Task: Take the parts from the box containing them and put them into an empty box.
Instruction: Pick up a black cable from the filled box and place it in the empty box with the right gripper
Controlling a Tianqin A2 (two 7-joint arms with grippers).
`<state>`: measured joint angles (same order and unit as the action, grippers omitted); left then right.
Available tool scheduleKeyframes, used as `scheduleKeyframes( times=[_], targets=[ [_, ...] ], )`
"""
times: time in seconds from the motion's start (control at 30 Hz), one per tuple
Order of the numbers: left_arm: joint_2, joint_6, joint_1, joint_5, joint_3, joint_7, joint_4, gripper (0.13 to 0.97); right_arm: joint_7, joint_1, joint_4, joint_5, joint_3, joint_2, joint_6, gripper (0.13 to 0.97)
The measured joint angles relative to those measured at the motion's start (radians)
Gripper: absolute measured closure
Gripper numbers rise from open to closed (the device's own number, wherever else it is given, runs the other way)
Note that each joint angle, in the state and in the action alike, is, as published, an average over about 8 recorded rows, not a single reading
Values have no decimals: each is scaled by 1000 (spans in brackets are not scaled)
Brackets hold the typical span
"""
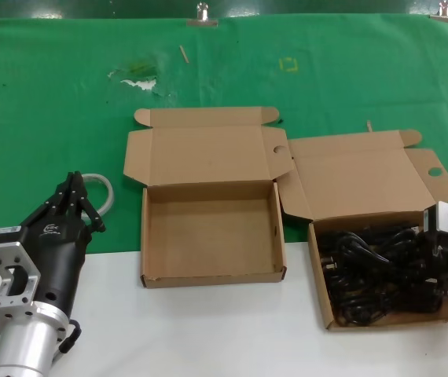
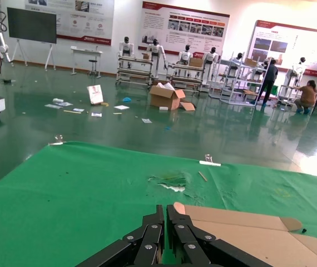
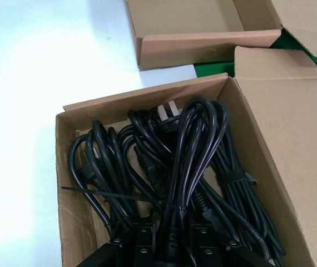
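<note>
Head view: right gripper (image 1: 432, 263) sits low inside the box of cords (image 1: 322, 302) on the right, fingers clamped around one bundle among the black power cords (image 3: 192, 161). Empty box (image 1: 212, 276) lies open just beside it, at centre. Left gripper (image 1: 75, 196) is parked near-left over the green cloth (image 1: 51, 94), fingers pressed together, holding nothing.

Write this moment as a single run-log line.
left gripper: shut, idle over green mat | right gripper: down in full box, closed around cord bundle | empty box: no parts
</note>
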<state>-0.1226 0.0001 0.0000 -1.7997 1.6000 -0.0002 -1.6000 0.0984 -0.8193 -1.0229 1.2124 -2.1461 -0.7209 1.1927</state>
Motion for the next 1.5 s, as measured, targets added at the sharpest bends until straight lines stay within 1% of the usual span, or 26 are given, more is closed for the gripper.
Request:
scheduleKeyframes(
  times=[0.13,0.6,0.9,1.07,1.23,1.37,1.5],
  targets=[
    [0,0,0,0,0,0,0,941,7,-1,-14,1,3,-3,5,862],
    [0,0,0,0,0,0,0,941,69,-39,-77,21,19,-21,68,870],
    [0,0,0,0,0,0,0,941,36,-92,-43,42,25,-6,88,870],
    [0,0,0,0,0,0,0,941,-28,-146,20,57,21,30,95,870],
    [0,0,0,0,0,0,0,941,-124,-223,122,72,10,86,108,870],
    [0,0,0,0,0,0,0,941,-222,-296,242,82,-1,147,117,870],
    [0,0,0,0,0,0,0,941,-338,-375,393,89,-12,221,119,870]
  ],
)
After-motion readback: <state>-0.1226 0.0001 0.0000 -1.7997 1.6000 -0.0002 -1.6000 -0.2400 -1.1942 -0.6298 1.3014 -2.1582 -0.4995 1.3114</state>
